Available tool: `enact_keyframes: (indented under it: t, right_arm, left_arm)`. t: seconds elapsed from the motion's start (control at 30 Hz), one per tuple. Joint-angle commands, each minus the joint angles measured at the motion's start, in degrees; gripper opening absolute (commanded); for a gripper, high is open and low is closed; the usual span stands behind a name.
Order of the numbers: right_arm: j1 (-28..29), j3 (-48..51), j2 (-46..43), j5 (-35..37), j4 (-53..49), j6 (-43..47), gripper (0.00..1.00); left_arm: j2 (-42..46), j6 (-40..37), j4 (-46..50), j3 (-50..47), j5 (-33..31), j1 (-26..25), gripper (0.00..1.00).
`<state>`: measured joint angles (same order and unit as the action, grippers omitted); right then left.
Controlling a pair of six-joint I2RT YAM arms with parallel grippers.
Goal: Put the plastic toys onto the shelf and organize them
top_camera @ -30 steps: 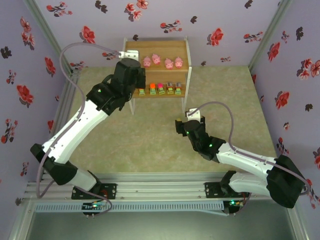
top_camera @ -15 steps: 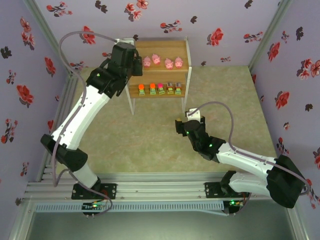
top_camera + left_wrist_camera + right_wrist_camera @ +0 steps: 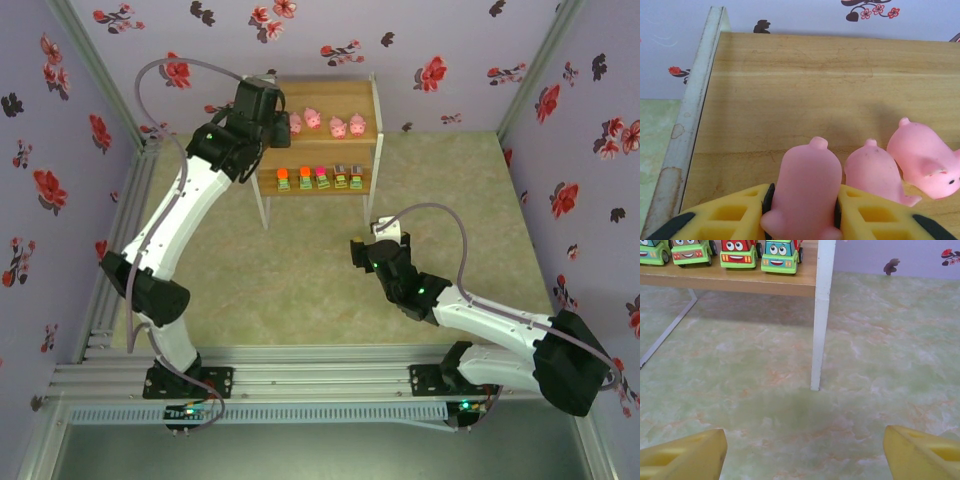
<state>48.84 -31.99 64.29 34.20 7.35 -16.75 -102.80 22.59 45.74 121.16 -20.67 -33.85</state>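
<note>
My left gripper (image 3: 275,122) is shut on a pink pig toy (image 3: 807,192), held between its yellow fingers (image 3: 730,215) over the left part of the shelf's top tier (image 3: 790,85). Two more pink pigs (image 3: 872,170) (image 3: 922,160) lie just right of it. From above, a row of pigs (image 3: 338,126) runs along the top tier of the shelf (image 3: 330,95). Several green-based trucks (image 3: 320,178) (image 3: 782,255) line the lower tier. My right gripper (image 3: 357,252) (image 3: 805,450) is open and holds nothing, low over the floor in front of the shelf.
A white shelf leg (image 3: 821,315) stands straight ahead of the right gripper, with a slanted frame bar (image 3: 667,332) to its left. Flowered purple walls (image 3: 450,40) close in the green marbled floor (image 3: 300,290). The shelf's white left rail (image 3: 692,110) runs beside the held pig.
My left arm has stretched out toward the shelf's top tier, carrying the pig over its left part. The right arm has not moved.
</note>
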Motion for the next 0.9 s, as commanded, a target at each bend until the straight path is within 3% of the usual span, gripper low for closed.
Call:
enact_keyframes:
  t: [0.0, 0.87]
  right_arm:
    - [-0.4, -1.9, 0.1, -0.3, -0.8, -0.2, 0.76]
    - [-0.5, -2.1, 0.5, -0.6, -0.8, -0.2, 0.76]
  left_arm:
    - [-0.5, 1.3, 1.0, 1.9, 0.4, 0.4, 0.36]
    - [-2.0, 4.0, 3.3, 3.2, -1.1, 0.4, 0.39]
